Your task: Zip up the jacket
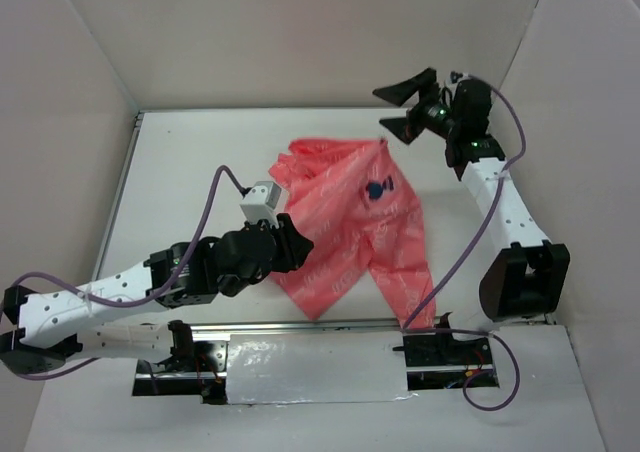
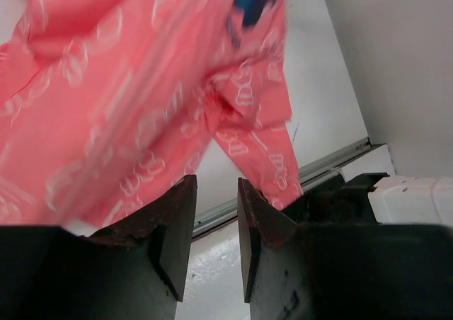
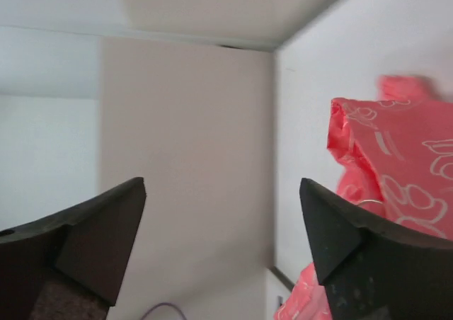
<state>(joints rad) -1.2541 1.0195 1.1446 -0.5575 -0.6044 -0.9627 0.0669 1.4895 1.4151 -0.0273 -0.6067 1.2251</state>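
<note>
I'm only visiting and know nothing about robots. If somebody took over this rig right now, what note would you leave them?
Left gripper: open by a narrow gap, holding nothing, at the near-left edge of the thin coral-pink hooded jacket.
Right gripper: wide open, holding nothing, by the jacket's far right corner.
Jacket: crumpled over the middle of the white table, its far part still falling, with its small blue emblem facing up.
Done: cannot tell, as no view shows the zip clearly.
Left: find the zip, check it, and probably regrip and pull it closed if it is open.
</note>
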